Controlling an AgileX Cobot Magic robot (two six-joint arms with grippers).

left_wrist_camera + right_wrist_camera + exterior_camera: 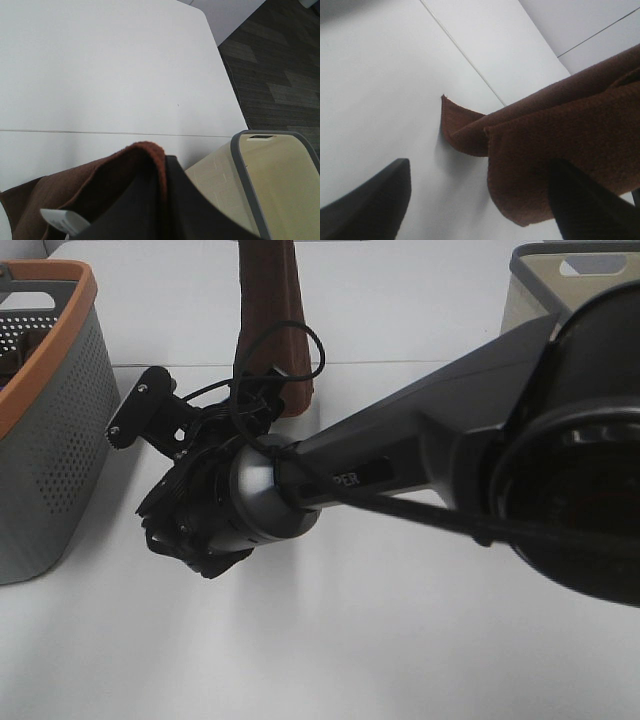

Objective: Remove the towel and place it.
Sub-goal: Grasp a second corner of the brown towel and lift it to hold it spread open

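Note:
The dark brown towel (272, 310) hangs down from above the top of the exterior view, and its lower end (292, 400) reaches the white table. In the left wrist view my left gripper (162, 172) is shut on the towel (75, 195), whose white tag (62, 220) shows beside the black finger. The left gripper itself is out of the exterior view. My right gripper (175, 475) has reached across the middle and sits low beside the towel's bottom. In the right wrist view it (479, 170) is open, with the towel's lower fold (535, 165) hanging between the fingers.
A grey perforated basket with an orange rim (60, 300) stands at the left. A beige basket with a grey rim (545, 270) stands at the back right and also shows in the left wrist view (280, 190). The table edge and dark floor (280, 65) lie beyond.

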